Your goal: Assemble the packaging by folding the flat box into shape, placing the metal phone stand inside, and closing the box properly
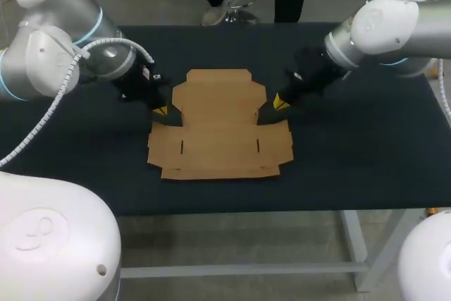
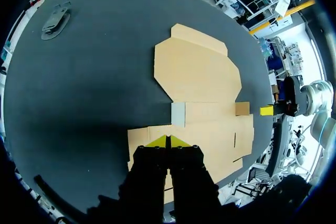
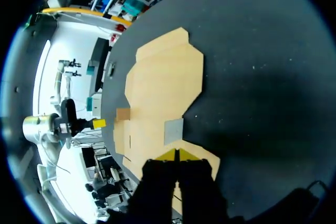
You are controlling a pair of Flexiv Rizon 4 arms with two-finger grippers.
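Dark table (image 1: 352,167) holds one flat box (image 1: 220,128); left gripper (image 1: 161,111) and right gripper (image 1: 280,102) both clenched at its edges

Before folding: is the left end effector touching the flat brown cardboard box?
Cannot tell: left wrist view shows left end effector over flat brown cardboard box, contact unclear.

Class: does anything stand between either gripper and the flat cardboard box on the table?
Nothing visible does. The left gripper and the right gripper, jaws shut, sit at opposite sides of the flat box.
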